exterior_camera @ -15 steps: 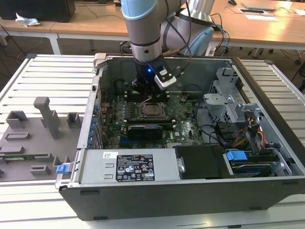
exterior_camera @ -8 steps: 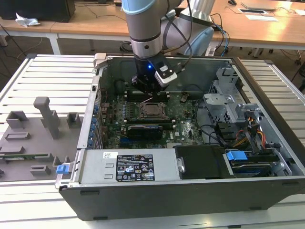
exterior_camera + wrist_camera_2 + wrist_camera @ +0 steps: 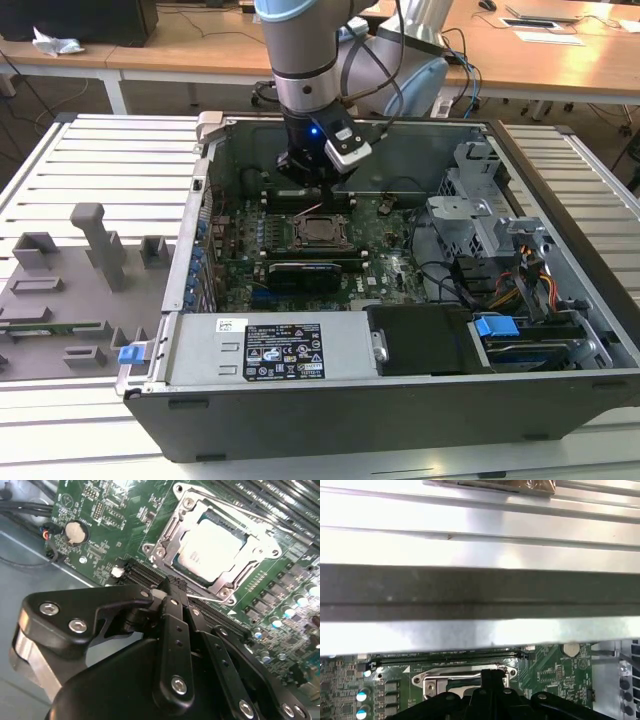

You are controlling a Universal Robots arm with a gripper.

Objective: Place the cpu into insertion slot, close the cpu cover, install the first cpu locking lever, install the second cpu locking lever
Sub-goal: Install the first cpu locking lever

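Right, jaws pressed together, hanging over the motherboard point(image 3: 100, 515) inside the open case point(image 3: 330, 400) on the slatted bench point(image 3: 110, 150). In the exterior view the insertion slot point(image 3: 298, 232) is at 6 o'clock from me, close below. The cpu point(image 3: 212, 550) is seated in it, silver face up. The cpu cover point(image 3: 247, 569) lies flat around it, chip showing through its window. My fingertips point(image 3: 173, 607) are near the socket's corner; contact I cannot tell.

The open dark metal computer case point(image 3: 300, 420) is viewed whole from above and some way off in the exterior view. In both wrist views the silver square cpu cover point(image 3: 167, 540) point(image 3: 432, 679) is seen from close by, past the black claw point(image 3: 171, 589) point(image 3: 492, 674).
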